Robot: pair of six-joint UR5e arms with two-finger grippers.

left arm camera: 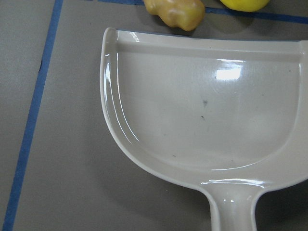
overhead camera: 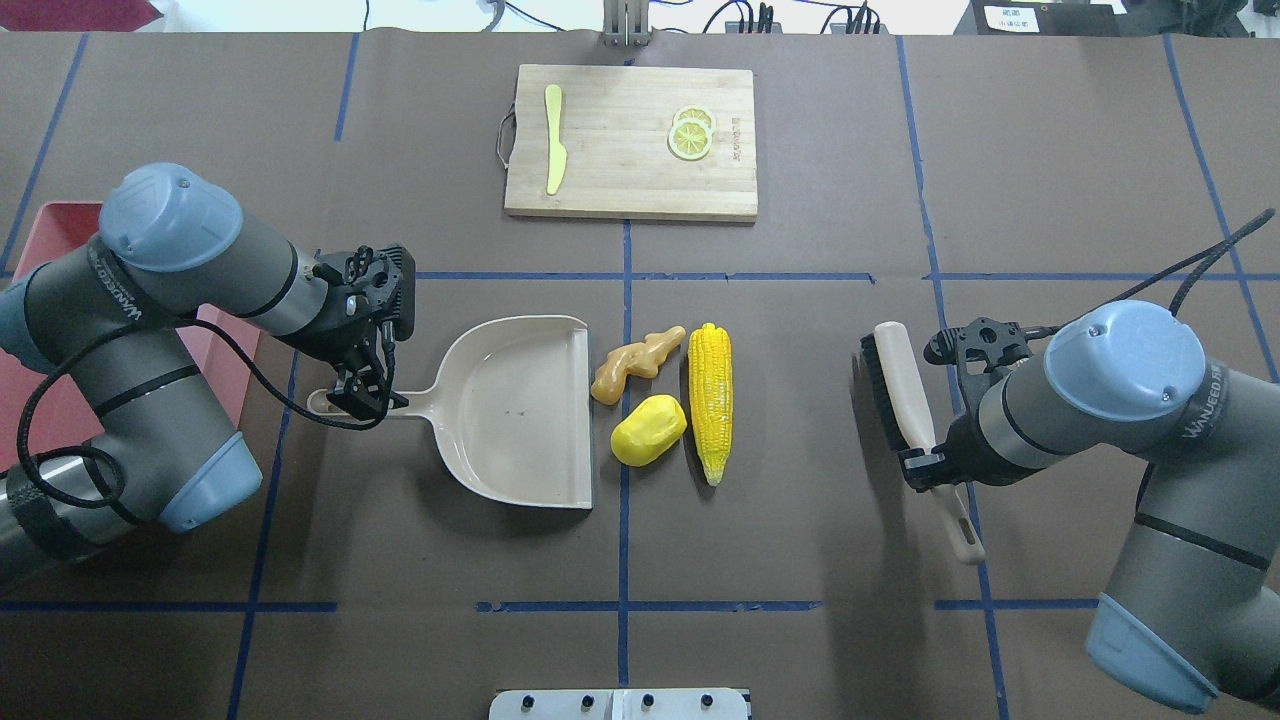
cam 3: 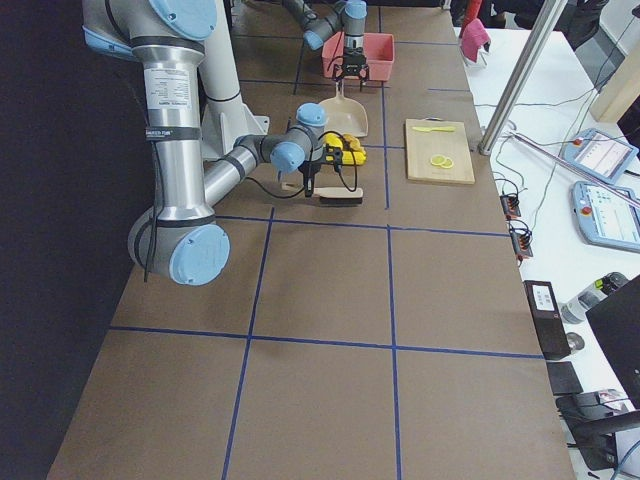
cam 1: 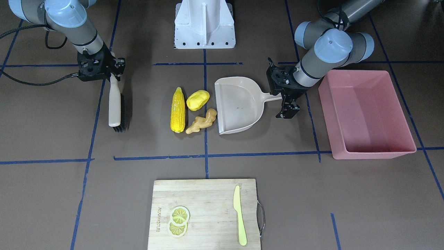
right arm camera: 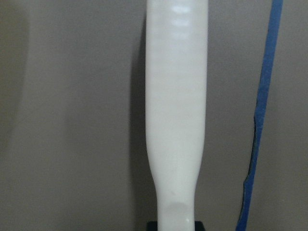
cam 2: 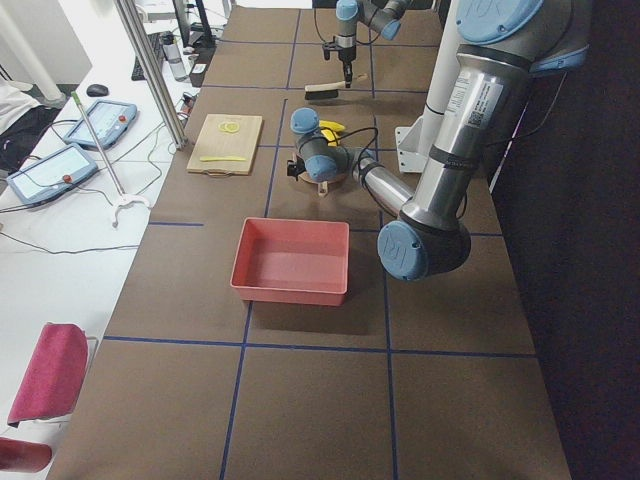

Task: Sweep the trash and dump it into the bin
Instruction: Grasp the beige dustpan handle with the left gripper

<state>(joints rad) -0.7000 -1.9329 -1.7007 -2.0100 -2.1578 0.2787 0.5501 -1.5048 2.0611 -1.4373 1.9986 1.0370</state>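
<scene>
**Item 1, the trash.** I count 3 pieces: corn cob (cam 1: 178,110), potato-like lump (cam 1: 198,100) and ginger root (cam 1: 202,121). All 3 lie clustered on the worktop (cam 1: 277,180), none yet collected.

**Item 2, dustpan (cam 1: 239,104).** It lies flat and empty. Its open lip faces the cluster, with the ginger just beside it, so I judge it set to receive a push.

**Item 3, brush (cam 1: 114,104).** It sits on the far side of the corn, well apart from it, so a stroke would drive the trash panward.

**Item 4, bin (cam 1: 371,152).** It is empty and stands beyond the dustpan's handle. I judge that this puts it handy for tipping.

**Item 5, right claw (overhead camera: 925,465).** It is closed around the brush's handle.

**Item 6, left claw (overhead camera: 362,392).** It is at the dustpan's handle. It has not closed on it.

**Item 7, not trash.** Cutting board (cam 1: 204,194) carrying 2 lemon slices (cam 1: 178,220) and 1 knife (cam 1: 240,215).
</scene>
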